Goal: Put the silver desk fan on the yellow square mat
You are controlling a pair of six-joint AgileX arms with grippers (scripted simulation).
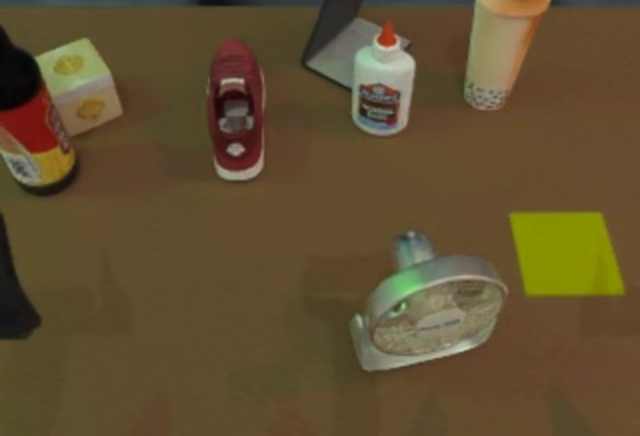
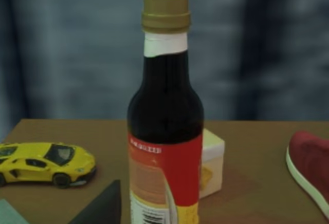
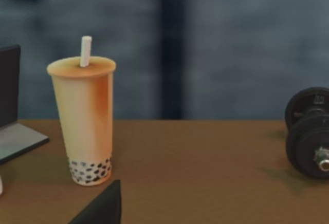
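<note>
Silver metal desk fan [image 1: 430,311]: lower centre-right of top view, lying tilted; label unreadable. Flat yellow square mat [image 1: 565,253]: just right, apart, bare table [image 1: 200,286] around. Both grippers' jaws: cannot tell.

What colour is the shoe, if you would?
Dark red with a white sole, clearest in the top view.

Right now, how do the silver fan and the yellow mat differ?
The silver fan is a shiny metal thing that rises from the table, with a round grille; the yellow mat is a flat, plain, bright patch. The fan has a beige face and label; the mat has none. Both lie apart on the table's right half.
</note>
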